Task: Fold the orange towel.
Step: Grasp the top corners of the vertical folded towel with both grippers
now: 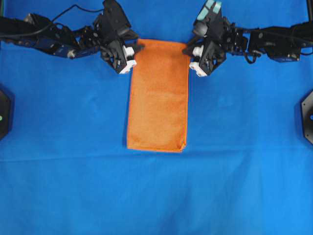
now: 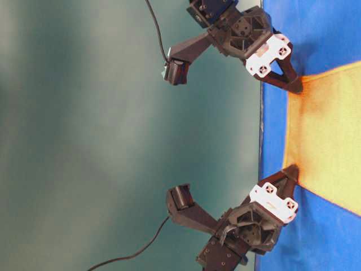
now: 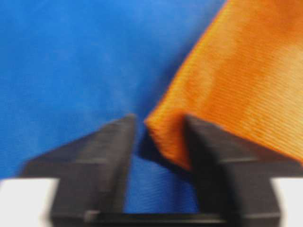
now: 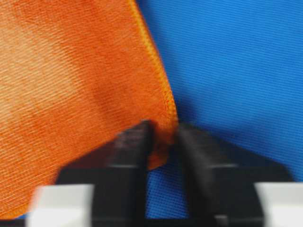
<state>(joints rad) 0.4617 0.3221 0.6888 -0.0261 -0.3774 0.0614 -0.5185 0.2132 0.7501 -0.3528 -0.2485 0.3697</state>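
At the far corners of the towel (image 1: 158, 95), the left gripper (image 1: 133, 50) and right gripper (image 1: 190, 53) are both still open. The towel lies as a long strip on the blue cloth (image 1: 63, 161), its long axis running straight from the grippers toward the near edge, both arms equally close.

Two black jointed arms, left claw (image 1: 131, 55) and right claw (image 1: 191, 58) with white screwed blocks, trailing black cables (image 2: 155, 28)
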